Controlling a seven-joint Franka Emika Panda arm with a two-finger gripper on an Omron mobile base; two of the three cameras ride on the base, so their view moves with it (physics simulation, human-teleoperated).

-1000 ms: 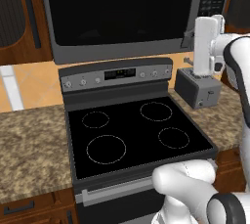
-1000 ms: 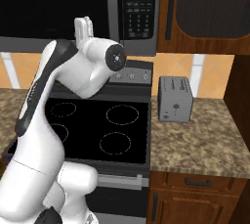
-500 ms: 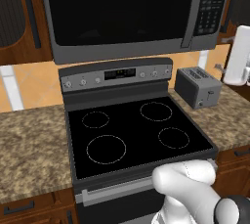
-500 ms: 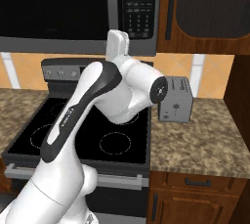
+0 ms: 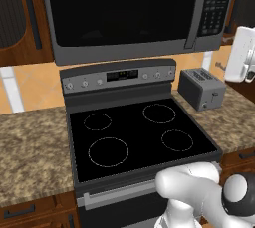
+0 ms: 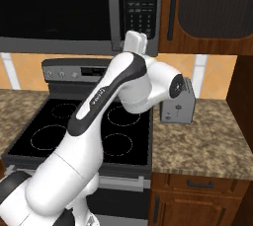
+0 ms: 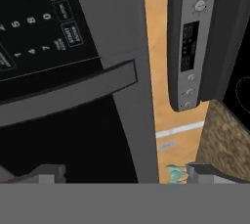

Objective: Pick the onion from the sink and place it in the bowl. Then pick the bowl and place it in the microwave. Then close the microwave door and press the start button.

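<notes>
From the left base I see the microwave point(image 5: 134, 13) above the stove point(image 5: 139, 137), door point(image 5: 119, 10) shut. The right base shows my arm point(image 6: 118, 101) before the toaster point(image 6: 179, 105). In the hand view the gripper point(image 7: 117, 173) faces the button panel point(image 7: 39, 17); I cannot tell its state.

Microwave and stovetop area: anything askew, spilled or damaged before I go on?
Nothing stands out. The microwave door sits flush and shut, the stove glass is bare and unmarked, and the silver toaster stands upright on the granite counter. No spill or damage is visible.
</notes>
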